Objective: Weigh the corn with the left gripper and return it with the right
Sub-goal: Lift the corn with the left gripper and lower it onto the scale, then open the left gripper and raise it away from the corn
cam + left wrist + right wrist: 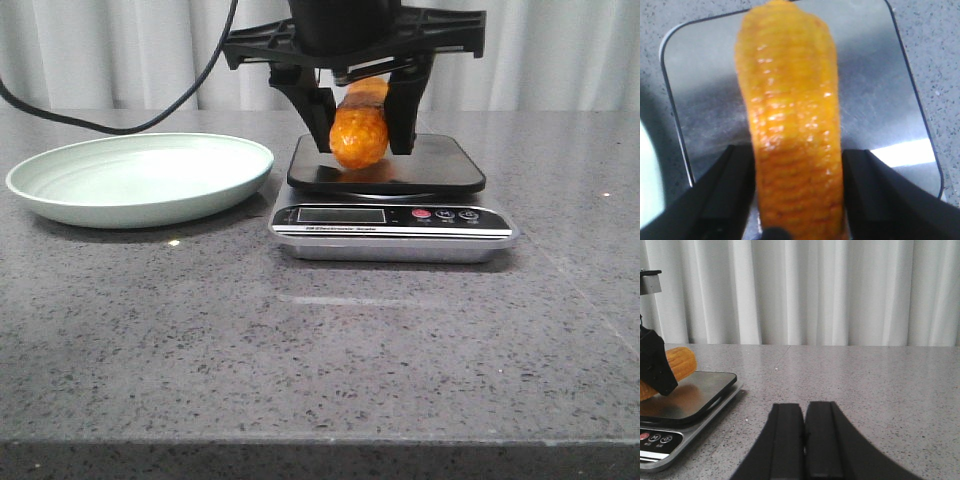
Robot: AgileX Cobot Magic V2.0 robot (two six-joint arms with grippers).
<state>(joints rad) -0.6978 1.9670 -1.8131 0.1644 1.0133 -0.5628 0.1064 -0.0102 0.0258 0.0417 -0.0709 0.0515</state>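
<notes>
The orange-yellow corn [358, 132] is held between the two black fingers of my left gripper [360, 146], just over the scale's dark platform [450, 165]. I cannot tell whether the cob rests on the platform. In the left wrist view the cob [792, 115] fills the middle, and the left gripper [797, 170] is shut on its near half above the platform [880, 100]. My right gripper [804, 412] is shut and empty, low over the bare table to the right of the scale [685, 402]. One end of the corn [682, 362] shows in the right wrist view.
A pale green plate [140, 180] stands on the table left of the scale, with nothing on it. The scale's display and buttons [400, 215] face the front. A black cable [150, 120] hangs over the plate. White curtains close off the back.
</notes>
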